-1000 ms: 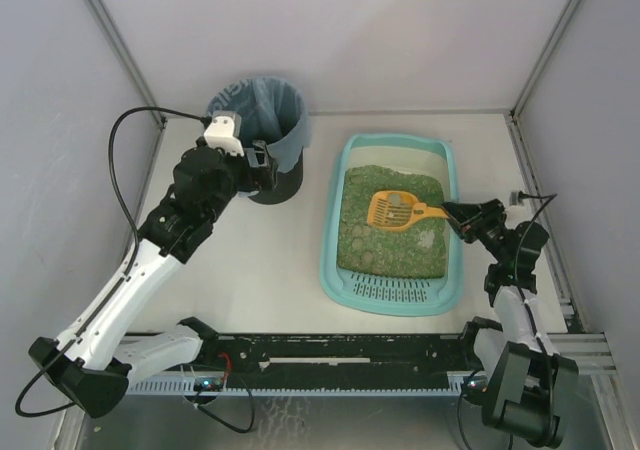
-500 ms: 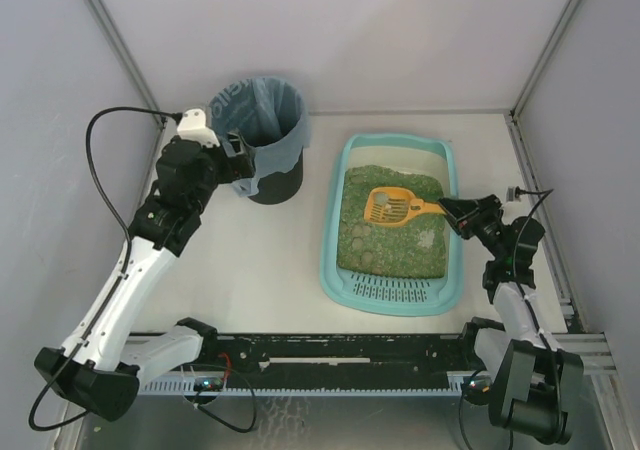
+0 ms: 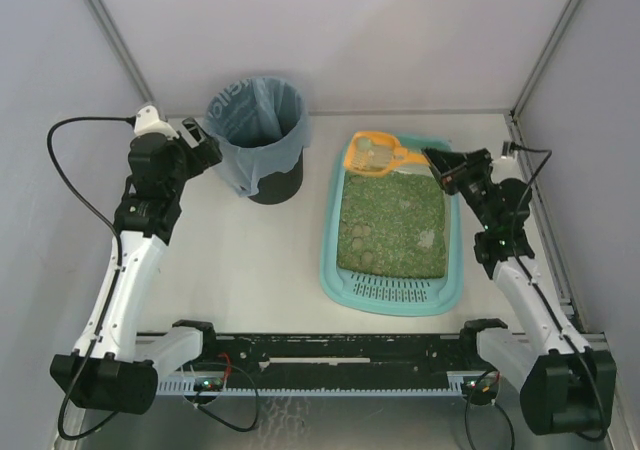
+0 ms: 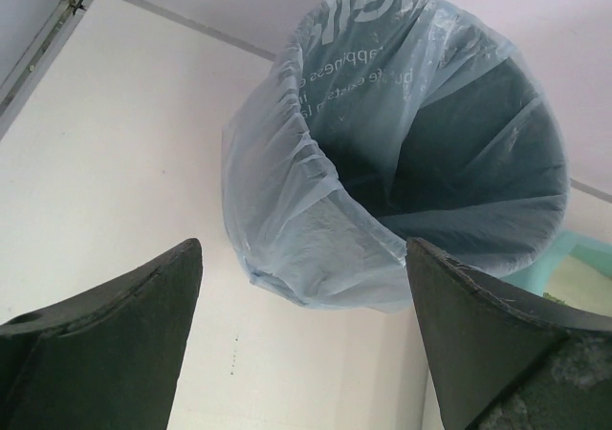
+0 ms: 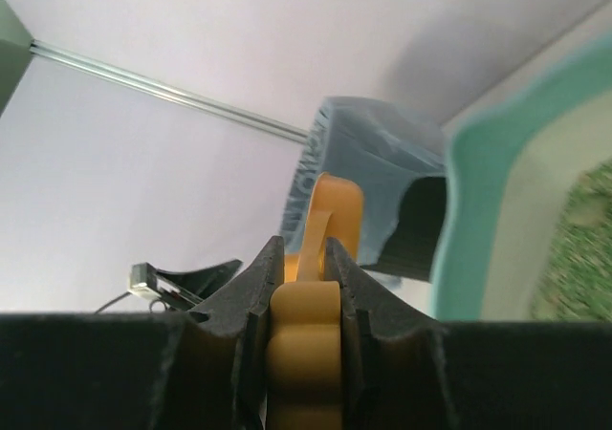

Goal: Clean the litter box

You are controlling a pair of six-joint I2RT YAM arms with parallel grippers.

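Above litter box [image 3: 327, 255] rim | right gripper [image 3: 437, 162] aloft, clamping scoop [image 3: 372, 153] | left gripper [image 3: 208, 142] agape

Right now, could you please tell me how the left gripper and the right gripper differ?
The left gripper is open and empty; the right gripper is shut on the handle of the orange scoop. The left gripper faces the blue-lined bin; the right gripper is at the far end of the litter box. Both are black and two-fingered.

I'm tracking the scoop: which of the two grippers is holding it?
The right gripper, its fingers clamping the orange scoop by its handle; the left gripper gapes empty beside the bin.
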